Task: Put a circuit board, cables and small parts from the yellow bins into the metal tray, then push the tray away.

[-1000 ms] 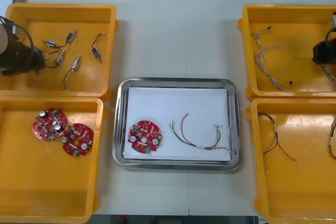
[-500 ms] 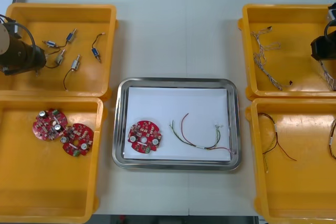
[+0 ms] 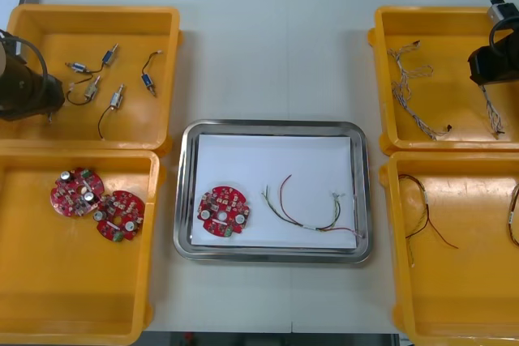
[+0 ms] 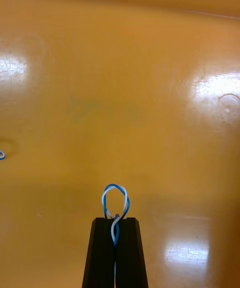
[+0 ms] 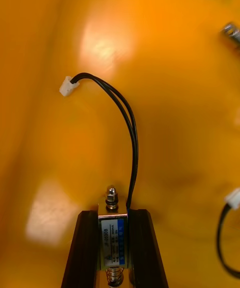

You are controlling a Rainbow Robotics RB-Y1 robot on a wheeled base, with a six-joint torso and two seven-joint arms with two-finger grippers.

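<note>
Right arm has shifted left and a little farther away over the far right yellow bin (image 3: 386, 32) since a second ago; the left arm has edged left in the far left yellow bin (image 3: 172, 46).

Right gripper (image 4: 115, 221): fingers nearly closed, pinching a twisted blue and white cable (image 4: 115, 202). A small loop stands above the tips, over the glossy bin floor.

Left gripper (image 5: 114, 213): fingers clamped on a small metal part (image 5: 113, 232), a squat labelled body with a rounded nut on top. Its thin black lead (image 5: 131, 128) arcs away to a white connector (image 5: 66, 86).

Metal tray (image 3: 366, 192), shiny rim and white inside, sits mid-table. It already holds a round red circuit board (image 3: 224, 211) at its left and a red and green cable (image 3: 308, 215) to the right of it.

Step in hand, by my reading: both picks made, both items still over their bins. A carry to the tray would call for lifting enough that the trailing lead and strands clear the bin walls, then moving inward. Cable is limp and may snag its neighbours; the smooth part could slip.
</note>
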